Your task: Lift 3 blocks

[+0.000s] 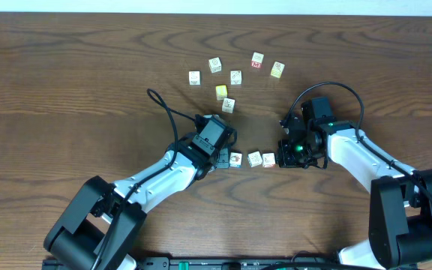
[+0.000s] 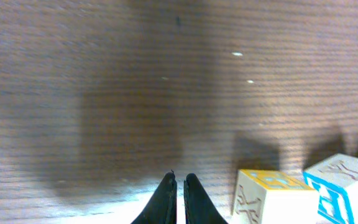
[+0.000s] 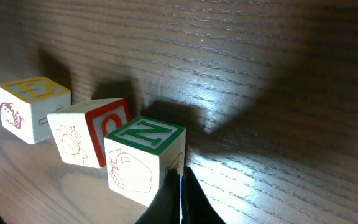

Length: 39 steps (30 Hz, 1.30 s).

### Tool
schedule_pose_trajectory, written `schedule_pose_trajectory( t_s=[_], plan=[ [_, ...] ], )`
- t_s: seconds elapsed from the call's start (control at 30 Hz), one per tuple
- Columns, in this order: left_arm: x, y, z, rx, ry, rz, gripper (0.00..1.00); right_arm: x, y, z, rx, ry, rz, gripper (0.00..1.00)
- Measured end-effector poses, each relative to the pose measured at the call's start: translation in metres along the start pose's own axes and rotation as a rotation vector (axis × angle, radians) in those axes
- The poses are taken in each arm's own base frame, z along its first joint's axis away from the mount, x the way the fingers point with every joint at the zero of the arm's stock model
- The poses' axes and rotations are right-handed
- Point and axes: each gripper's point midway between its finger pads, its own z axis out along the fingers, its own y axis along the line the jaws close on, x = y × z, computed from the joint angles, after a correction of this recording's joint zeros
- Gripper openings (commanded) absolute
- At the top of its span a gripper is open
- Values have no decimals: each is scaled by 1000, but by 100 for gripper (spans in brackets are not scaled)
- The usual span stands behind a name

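The blocks (image 1: 254,158) lie in a row on the table (image 1: 66,90), between the two arms. Judged light, rigid and smooth-faced, so liable to slip or tip if pinched on a corner. Grasp across two opposite flat faces.

The left gripper (image 2: 178,182) has its fingers together and empty, near the yellow-topped block (image 2: 269,196). The right gripper (image 3: 180,177) has its fingers together and empty, just beside the green-topped block (image 3: 145,158); contact cannot be confirmed.

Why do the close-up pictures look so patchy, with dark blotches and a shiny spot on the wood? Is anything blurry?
Left wrist view: a broad soft shadow darkens the table; the wood grain looks soft, the orange-trimmed block sharper. Right wrist view: bright glare on the wood beside the green-topped block, which is crisp. Overhead view: even light, no strong glare.
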Motion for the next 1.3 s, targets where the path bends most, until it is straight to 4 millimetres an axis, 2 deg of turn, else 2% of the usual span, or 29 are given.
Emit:
schedule_pose_trajectory(
  t_s=[0.4,0.6,0.9,1.17,1.3],
  plan=[
    [19,-23,-1,51,38,57,8,2,3,0,-20,10,8,1],
    [19,-24,-2,55,37,42,7,3,6,1,-25,13,3,1],
    [14,-28,-2,72,19,-18,7,4,27,10,-32,14,-82,1],
    [14,-29,-2,72,20,-45,7,4,24,11,-4,11,-87,1],
    [15,-27,-2,65,23,-47,7,2,16,11,47,2,-77,1]
  ],
)
